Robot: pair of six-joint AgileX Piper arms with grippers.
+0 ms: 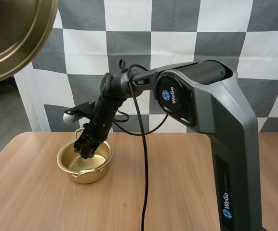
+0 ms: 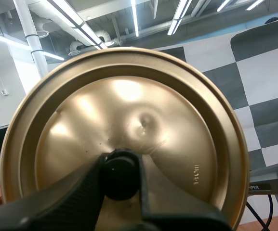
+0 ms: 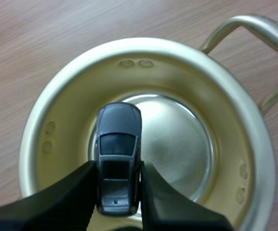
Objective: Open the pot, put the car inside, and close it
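Note:
The gold pot point(image 1: 61, 161) stands open on the wooden table at the left. My right gripper point(image 1: 86, 153) reaches down into its mouth. In the right wrist view the gripper point(image 3: 115, 190) is shut on a small grey toy car point(image 3: 118, 139), held over the pot's shiny bottom point(image 3: 177, 144) inside the rim point(image 3: 143, 45). The gold lid point(image 1: 13, 38) hangs high, close to the camera. In the left wrist view my left gripper point(image 2: 122, 180) is shut on the lid's black knob point(image 2: 121, 173), with the lid point(image 2: 177, 120) tilted up behind it.
The pot has a wire handle point(image 3: 269, 53) on its side and a front handle point(image 1: 83, 174) toward me. Bare wooden table point(image 1: 177, 183) lies all around the pot. The right arm's grey base point(image 1: 225, 144) rises at the right.

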